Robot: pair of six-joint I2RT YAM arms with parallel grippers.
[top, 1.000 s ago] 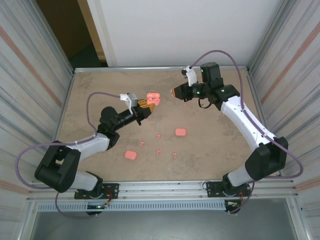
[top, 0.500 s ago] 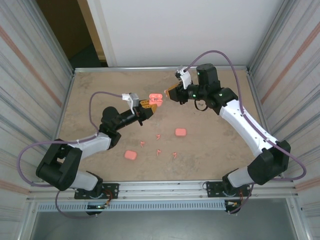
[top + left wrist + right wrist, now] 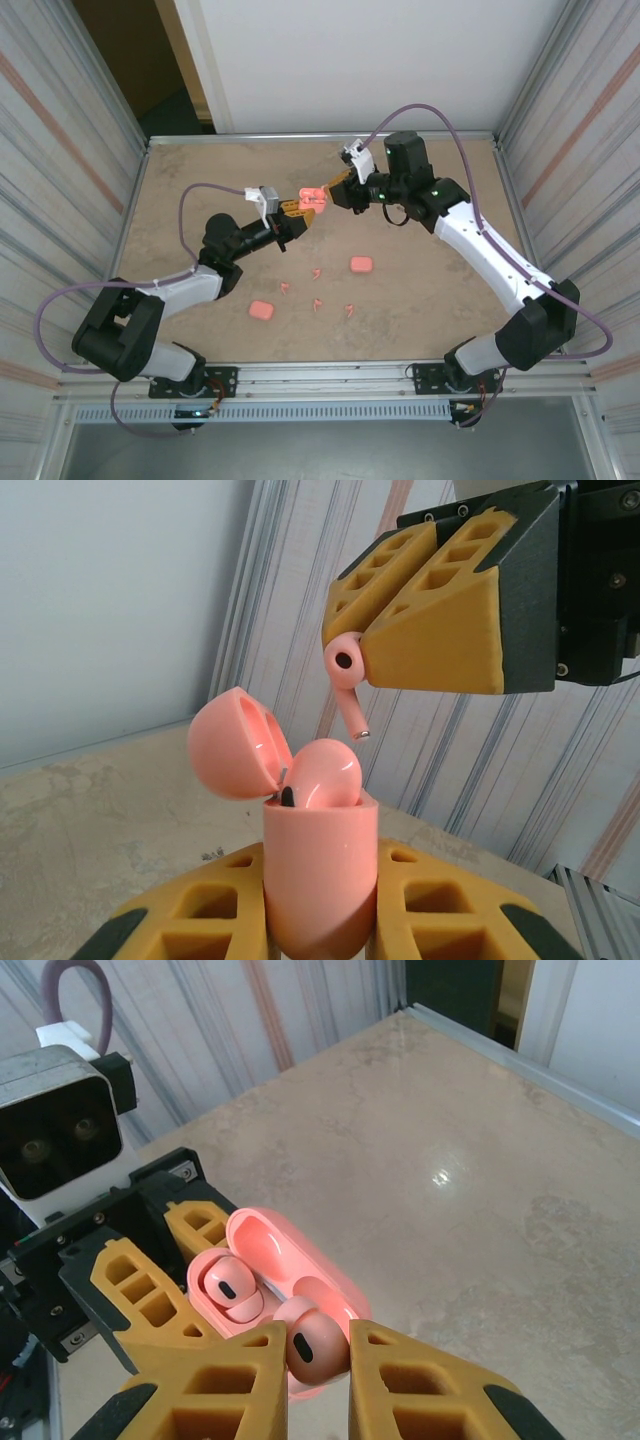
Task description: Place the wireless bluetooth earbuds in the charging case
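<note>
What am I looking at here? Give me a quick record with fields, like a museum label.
Left gripper: shut on the open charging case, lid tipped back
Inside case: one seated earbud
Right gripper: shut on a second earbud, stem down, just above the case
Table: two closed cases, four loose earbuds
Stage: second earbud not yet in

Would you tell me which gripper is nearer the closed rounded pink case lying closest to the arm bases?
Left. The left gripper is beyond the closed rounded pink case, slightly right; the right gripper is farther back and right.
</note>
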